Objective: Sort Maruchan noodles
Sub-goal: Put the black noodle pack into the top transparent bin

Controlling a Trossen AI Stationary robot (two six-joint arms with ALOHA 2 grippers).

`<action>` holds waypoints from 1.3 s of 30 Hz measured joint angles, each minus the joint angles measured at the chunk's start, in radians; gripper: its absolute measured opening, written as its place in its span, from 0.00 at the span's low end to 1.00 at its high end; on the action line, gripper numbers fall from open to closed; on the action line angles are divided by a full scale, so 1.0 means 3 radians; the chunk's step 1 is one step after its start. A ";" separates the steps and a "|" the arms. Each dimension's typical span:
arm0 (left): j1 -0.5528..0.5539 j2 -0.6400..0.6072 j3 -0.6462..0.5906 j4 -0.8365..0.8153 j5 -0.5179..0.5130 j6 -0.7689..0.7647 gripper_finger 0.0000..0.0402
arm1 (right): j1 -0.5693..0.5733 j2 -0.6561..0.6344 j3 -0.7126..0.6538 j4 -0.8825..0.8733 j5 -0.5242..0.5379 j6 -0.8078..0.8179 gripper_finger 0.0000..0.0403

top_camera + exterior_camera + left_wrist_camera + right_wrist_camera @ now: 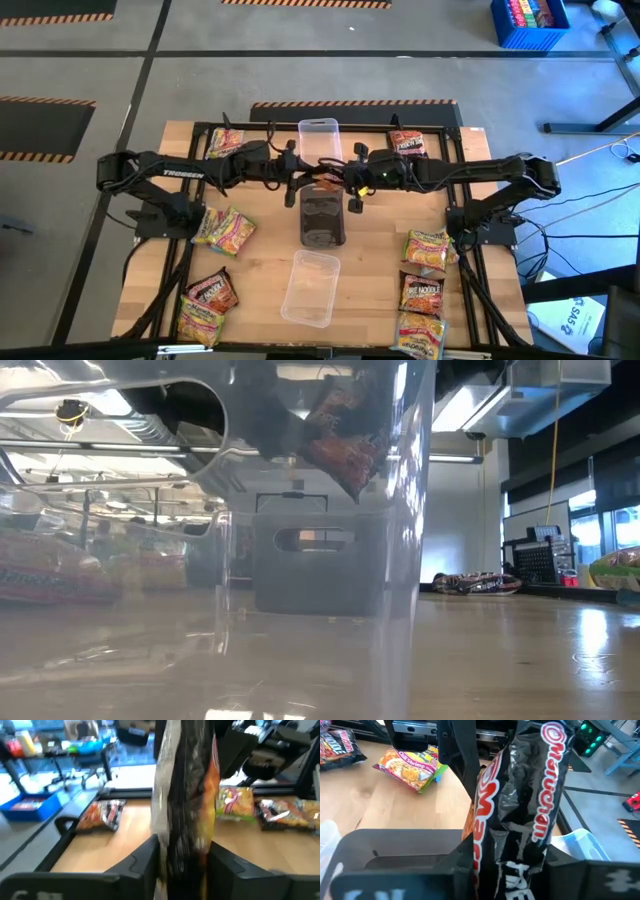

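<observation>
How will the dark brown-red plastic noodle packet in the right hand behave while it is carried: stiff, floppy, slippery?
The dark brown-red plastic noodle packet looks crinkled and glossy, so the wrapper probably flexes and may slip. It hangs upright from the right hand without drooping, suggesting a fairly stiff, light block inside. Squeezing harder might crack it.

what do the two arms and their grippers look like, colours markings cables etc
Both arms are dark, nearly black, built of slim jointed segments. The left arm carries pale lettering along its link; the right arm shows a small green light near its wrist. Black cables trail from both bases. The left gripper and right gripper each have two broad, flat, matte dark fingers.
</observation>
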 joint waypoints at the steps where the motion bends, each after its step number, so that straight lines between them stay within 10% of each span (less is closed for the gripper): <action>1: 0.0003 -0.0065 0.0000 -0.0099 -0.0047 0.0001 0.32 | 0.0000 0.0000 0.0000 0.0007 0.0033 -0.0033 0.22; 10: 0.0027 -0.0657 -0.0031 -0.1672 -0.0586 0.0105 0.35 | -0.0089 -0.0001 0.0211 -0.0005 0.0500 -0.0427 0.21; 21: -0.0002 -0.0698 -0.0629 -0.0859 -0.0422 -0.0016 0.35 | -0.0855 0.0106 0.0772 -0.0016 0.0199 -0.0420 0.21; 39: 0.0000 -0.0693 -0.0811 -0.0422 -0.0443 -0.0075 0.35 | -0.1502 0.1602 0.2486 -0.1385 -0.0718 -0.1300 0.21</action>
